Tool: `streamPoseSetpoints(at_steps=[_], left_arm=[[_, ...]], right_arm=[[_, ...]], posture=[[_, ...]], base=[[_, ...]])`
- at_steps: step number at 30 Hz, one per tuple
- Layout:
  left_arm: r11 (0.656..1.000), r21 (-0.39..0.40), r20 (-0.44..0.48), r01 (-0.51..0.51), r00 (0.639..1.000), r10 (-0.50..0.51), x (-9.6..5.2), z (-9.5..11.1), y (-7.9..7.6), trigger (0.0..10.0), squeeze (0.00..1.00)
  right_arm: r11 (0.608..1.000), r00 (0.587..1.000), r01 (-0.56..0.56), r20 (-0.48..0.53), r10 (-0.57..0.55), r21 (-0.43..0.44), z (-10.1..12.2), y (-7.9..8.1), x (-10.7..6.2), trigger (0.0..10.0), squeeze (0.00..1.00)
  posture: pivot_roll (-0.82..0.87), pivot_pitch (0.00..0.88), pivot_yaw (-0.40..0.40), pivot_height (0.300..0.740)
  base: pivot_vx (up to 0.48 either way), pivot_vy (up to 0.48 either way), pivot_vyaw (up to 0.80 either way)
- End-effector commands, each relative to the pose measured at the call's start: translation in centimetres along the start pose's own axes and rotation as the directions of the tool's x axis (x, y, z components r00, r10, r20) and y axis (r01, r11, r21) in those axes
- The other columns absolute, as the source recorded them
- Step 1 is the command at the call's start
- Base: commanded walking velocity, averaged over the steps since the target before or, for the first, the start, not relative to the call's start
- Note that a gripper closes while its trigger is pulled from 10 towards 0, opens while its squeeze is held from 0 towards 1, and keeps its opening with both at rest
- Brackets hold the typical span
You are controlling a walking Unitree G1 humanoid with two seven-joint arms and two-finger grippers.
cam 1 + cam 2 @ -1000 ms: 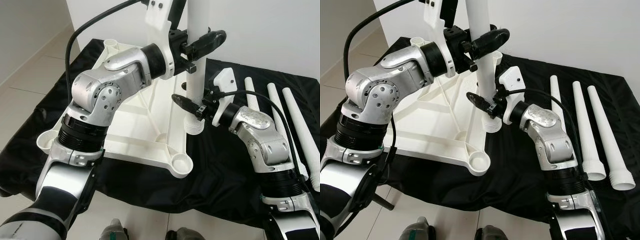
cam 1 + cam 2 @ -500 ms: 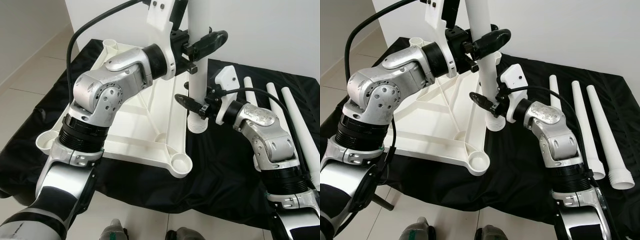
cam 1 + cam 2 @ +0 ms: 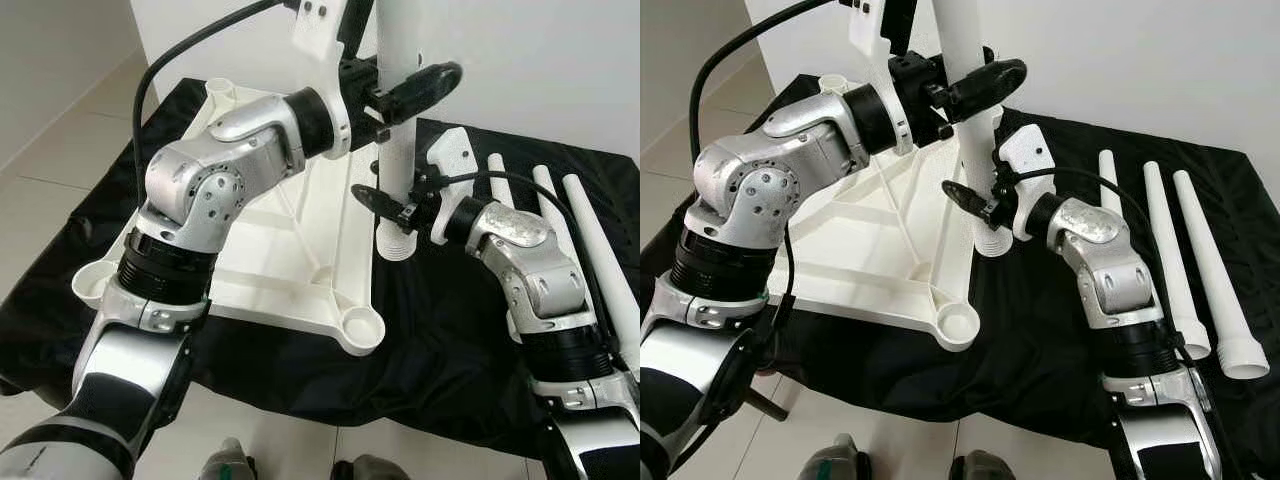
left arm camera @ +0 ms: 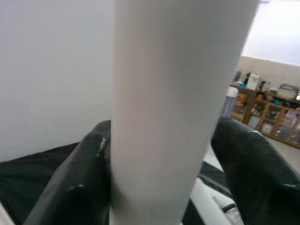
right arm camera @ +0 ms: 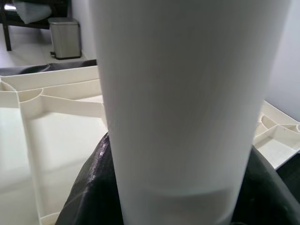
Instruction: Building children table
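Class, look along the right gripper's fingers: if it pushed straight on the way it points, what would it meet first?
The right gripper is already shut on the upright white table leg, so the leg itself. Beyond it probably lies the upturned white tabletop, though depth is unclear.

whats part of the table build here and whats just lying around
In the job:
table leg, upright, held by left claw and right claw
white tabletop, lying underside up
three spare legs on the cloth

Just lying about:
black cloth
bin
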State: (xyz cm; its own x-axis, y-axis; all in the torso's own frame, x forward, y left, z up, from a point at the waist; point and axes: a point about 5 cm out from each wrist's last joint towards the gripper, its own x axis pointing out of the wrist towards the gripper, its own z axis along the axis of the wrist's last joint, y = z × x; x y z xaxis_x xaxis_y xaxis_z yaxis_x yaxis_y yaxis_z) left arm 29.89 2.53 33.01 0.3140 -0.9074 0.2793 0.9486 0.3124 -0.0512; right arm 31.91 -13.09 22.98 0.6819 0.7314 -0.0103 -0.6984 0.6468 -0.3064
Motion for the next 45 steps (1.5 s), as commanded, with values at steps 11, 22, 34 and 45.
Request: streamPoseSetpoints(at_steps=[11, 22, 34, 45], left_arm=[[0.968, -0.133, 0.023, 0.211, 0.977, -0.21, 0.1, 0.1, -2.3, 10.0, 0.0], [0.942, -0.286, 0.053, -0.173, 0.979, 0.195, -2.1, -1.9, 2.6, 10.0, 0.0], [0.843, -0.146, -0.099, -0.517, 0.856, 0.508, -5.1, -5.9, 6.2, 10.0, 0.0], [0.917, 0.134, -0.206, -0.376, 0.895, 0.397, -6.7, -10.5, 3.9, 10.0, 0.0]], right_arm=[[0.97, 0.974, 0.216, 0.046, -0.222, 0.112, -0.5, -1.7, 0.0, 10.0, 0.0], [0.759, 0.799, 0.556, 0.032, -0.6, 0.337, -2.3, -4.6, -1.9, 10.0, 0.0], [0.678, 0.706, 0.626, 0.09, -0.703, 0.386, -1.4, -5.5, -2.8, 10.0, 0.0], [0.736, 0.721, 0.555, 0.217, -0.658, 0.388, 0.5, -5.1, -2.9, 10.0, 0.0]], posture=[[-0.02, 0.018, -0.031, 0.74], [-0.01, 0.022, -0.022, 0.74], [-0.01, 0.029, -0.027, 0.74], [0.0, 0.036, -0.032, 0.74]], base=[[0.0, 0.0, 0.0], [0.0, 0.0, 0.0], [0.0, 0.0, 0.0], [0.0, 0.0, 0.0]])
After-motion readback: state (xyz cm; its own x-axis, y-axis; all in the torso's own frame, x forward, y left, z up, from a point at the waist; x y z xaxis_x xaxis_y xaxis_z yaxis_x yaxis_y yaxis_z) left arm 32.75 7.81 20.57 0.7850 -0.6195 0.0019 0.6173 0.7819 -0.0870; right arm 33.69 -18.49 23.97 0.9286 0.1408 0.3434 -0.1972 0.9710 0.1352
